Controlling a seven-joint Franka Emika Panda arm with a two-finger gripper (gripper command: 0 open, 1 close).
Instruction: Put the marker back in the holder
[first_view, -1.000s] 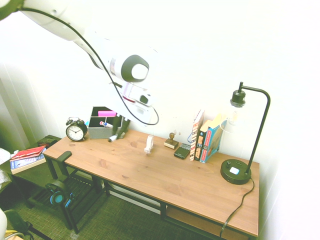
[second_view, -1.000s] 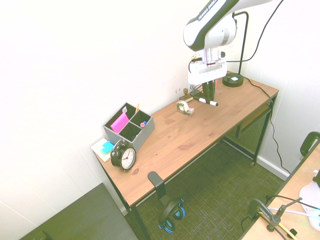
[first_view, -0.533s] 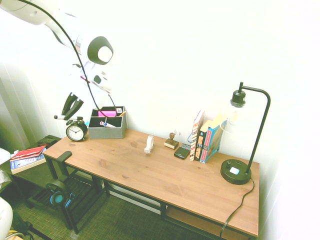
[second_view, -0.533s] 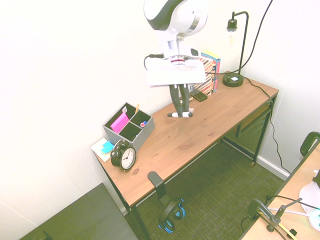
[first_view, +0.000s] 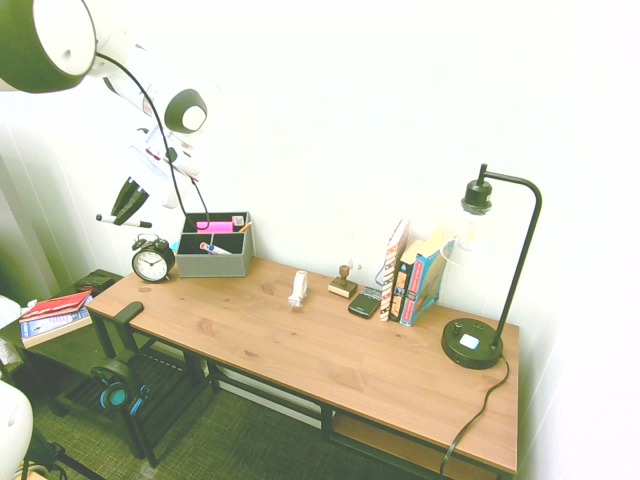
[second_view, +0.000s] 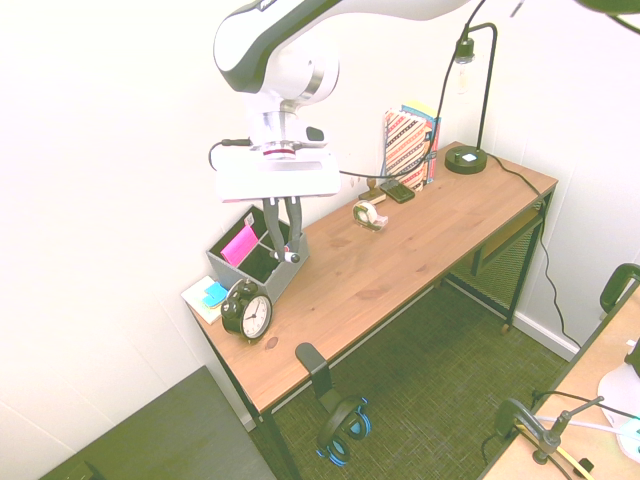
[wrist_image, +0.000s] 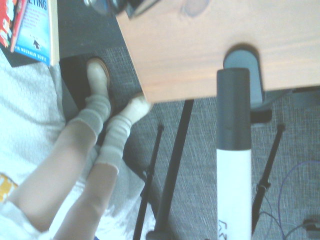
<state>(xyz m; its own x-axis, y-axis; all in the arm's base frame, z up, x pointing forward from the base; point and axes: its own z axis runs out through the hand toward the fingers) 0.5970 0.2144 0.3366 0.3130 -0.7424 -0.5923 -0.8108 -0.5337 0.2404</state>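
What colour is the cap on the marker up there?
The slim marker's cap is black, clearest in the wrist view.

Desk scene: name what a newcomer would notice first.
Probably the white arm, reaching over the desk, its jaws closed on a marker held above the desk. Next, the bright pink item in the grey holder, beside the black alarm clock.

White arm; dark oval joint covers; black cable; black claw.
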